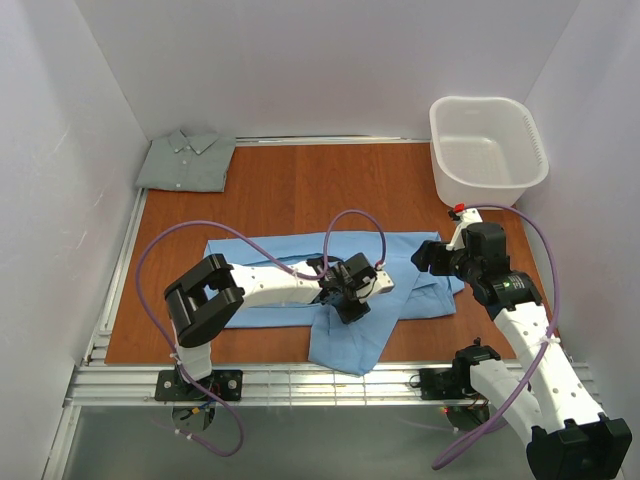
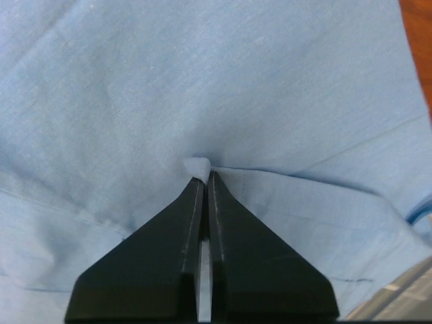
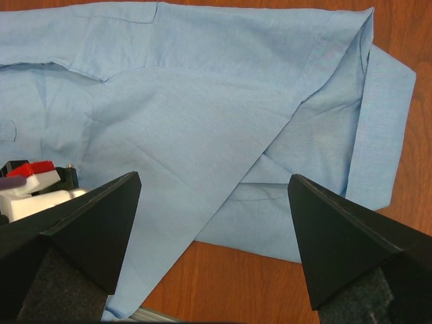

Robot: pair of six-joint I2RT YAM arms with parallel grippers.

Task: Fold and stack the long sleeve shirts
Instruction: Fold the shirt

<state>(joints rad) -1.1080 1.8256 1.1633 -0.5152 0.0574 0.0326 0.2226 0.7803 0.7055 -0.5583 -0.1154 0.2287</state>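
Observation:
The light blue shirt (image 1: 270, 250) lies spread across the middle of the wooden table (image 1: 300, 185), with one part hanging over the near edge. My left gripper (image 1: 352, 300) rests on its centre. In the left wrist view the black fingers (image 2: 162, 263) are shut, with a small pucker of blue cloth (image 2: 202, 81) pinched at the tips of the left gripper (image 2: 206, 177). My right gripper (image 1: 425, 257) hovers open over the shirt's folded right end (image 3: 202, 101), nothing between its fingers (image 3: 337, 236). The grey-green shirt (image 1: 188, 160) sits folded at the far left corner.
A white plastic basket (image 1: 485, 101) stands at the far right corner. The table's near edge meets a metal rail (image 1: 320, 380). White walls enclose the left, back and right sides. The left arm's white and red wrist (image 3: 30, 182) shows in the right wrist view.

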